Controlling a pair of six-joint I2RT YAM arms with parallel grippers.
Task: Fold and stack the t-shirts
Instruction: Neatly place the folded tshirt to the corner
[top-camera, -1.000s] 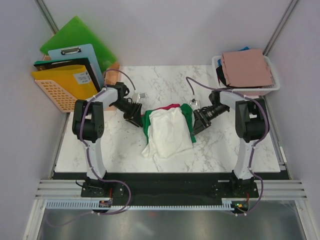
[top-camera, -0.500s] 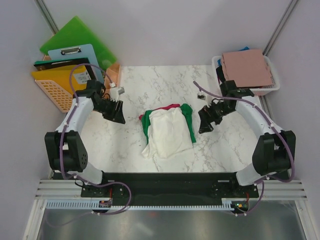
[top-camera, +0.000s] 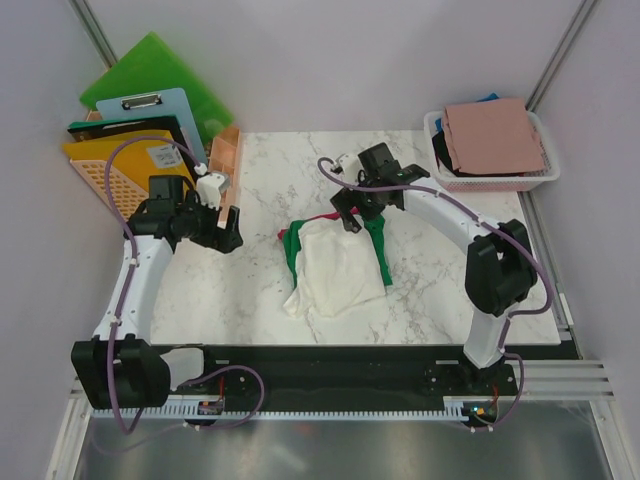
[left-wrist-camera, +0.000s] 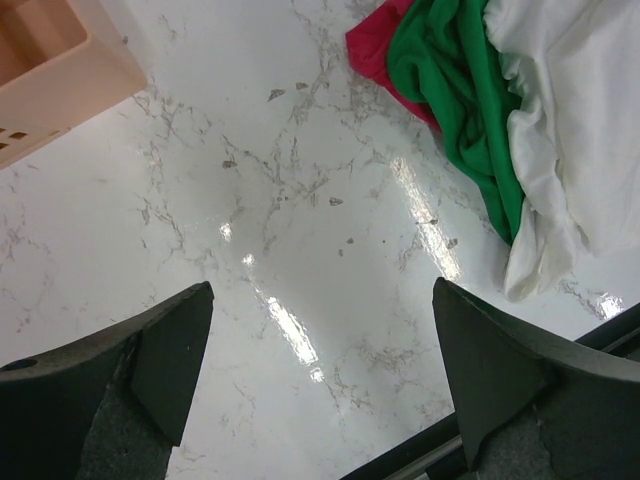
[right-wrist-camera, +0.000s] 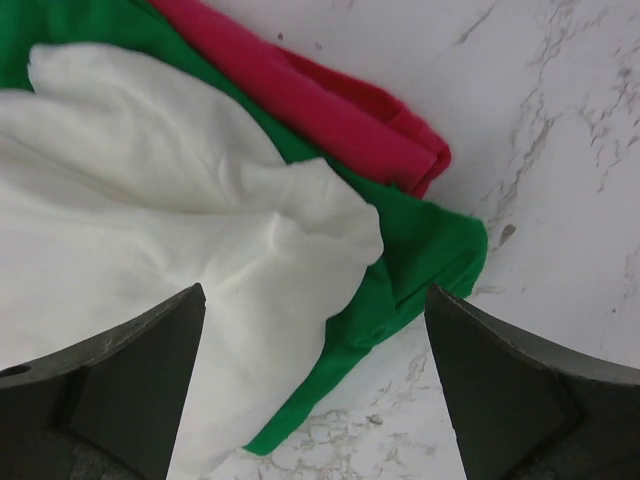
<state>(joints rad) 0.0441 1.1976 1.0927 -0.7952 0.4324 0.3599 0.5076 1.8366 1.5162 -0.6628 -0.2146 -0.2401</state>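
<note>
A pile of t-shirts lies mid-table: a cream-white one (top-camera: 335, 265) on top, a green one (top-camera: 292, 252) under it, a red one (right-wrist-camera: 330, 110) peeking out at the back. My right gripper (top-camera: 348, 215) hovers open over the pile's far edge; in its wrist view the right gripper (right-wrist-camera: 315, 300) frames the white shirt (right-wrist-camera: 150, 200) and the green shirt (right-wrist-camera: 420, 250). Off to the left, my left gripper (top-camera: 225, 232) is open over bare marble, away from the pile. Nothing sits between the jaws of the left gripper (left-wrist-camera: 320, 330). A folded dusty-pink shirt (top-camera: 493, 135) lies on the basket.
The white mesh basket (top-camera: 500, 182) stands at the back right, with black (top-camera: 443, 150) and blue (top-camera: 487, 99) cloth under the pink shirt. At the back left are green folder boards (top-camera: 150, 70), a blue clipboard (top-camera: 165, 115), an orange basket (top-camera: 105, 180) and a peach box (top-camera: 225, 160).
Both grippers let go of the pile and drew apart. The left swung out to the left and opened wide. The right went out, then came back over the pile's far edge.
</note>
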